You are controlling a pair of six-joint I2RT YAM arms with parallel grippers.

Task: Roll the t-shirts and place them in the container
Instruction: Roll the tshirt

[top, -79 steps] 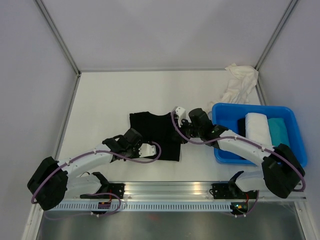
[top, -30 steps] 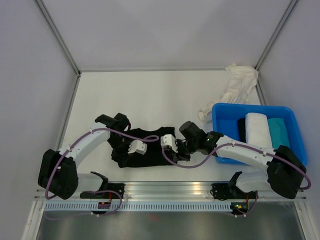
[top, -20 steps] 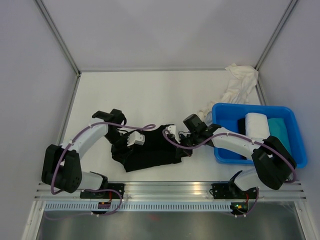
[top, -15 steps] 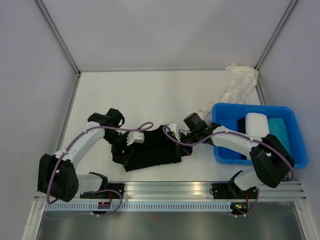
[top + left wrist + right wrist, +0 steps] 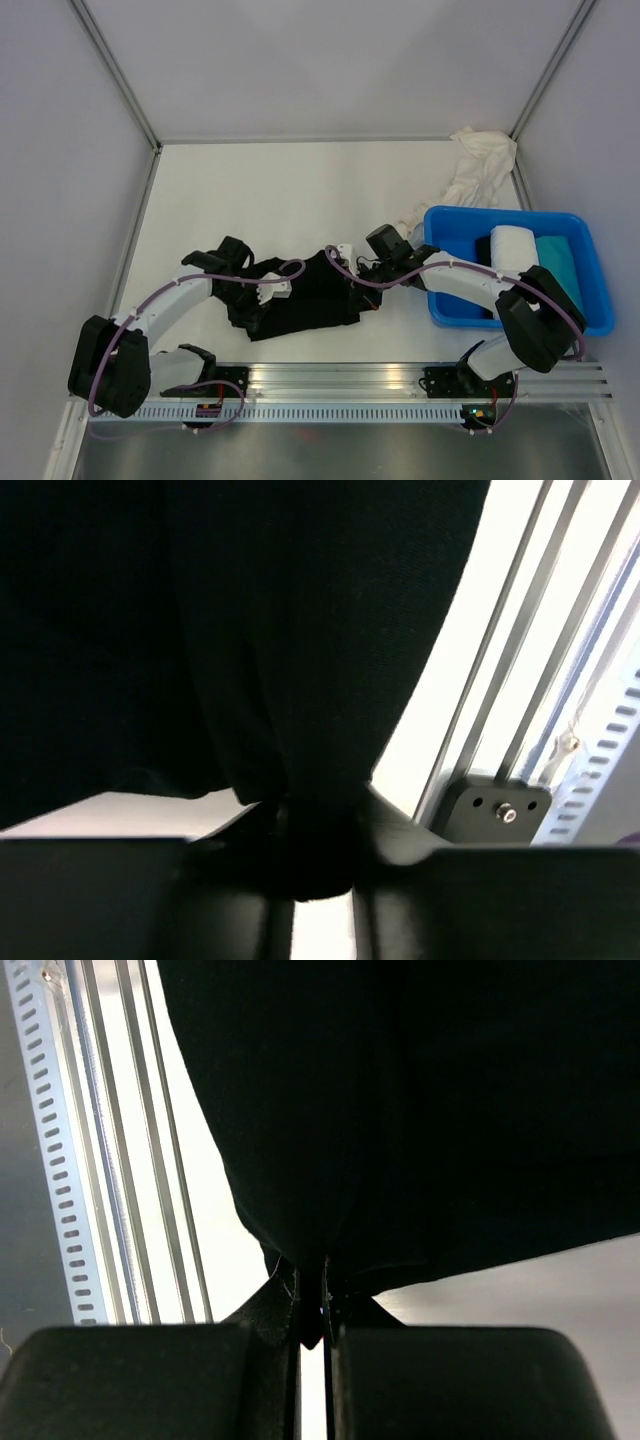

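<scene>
1. left gripper (image 5: 312, 840): jaws narrow, pinching a thick fold of the black t-shirt (image 5: 300, 300); cloth spreads ahead of the fingers.
2. right gripper (image 5: 312, 1305): jaws tight on the same shirt's opposite edge.
3. step, as judged: folding the tee into a strip; no roll begun.
4. next move calls for both tools carrying the fold evenly, laying it flat, then releasing.
5. right of the right gripper: blue tub (image 5: 505, 211) holding a white roll (image 5: 515, 255) and teal roll (image 5: 558, 262); beyond it, a loose cream tee (image 5: 478, 165).
</scene>
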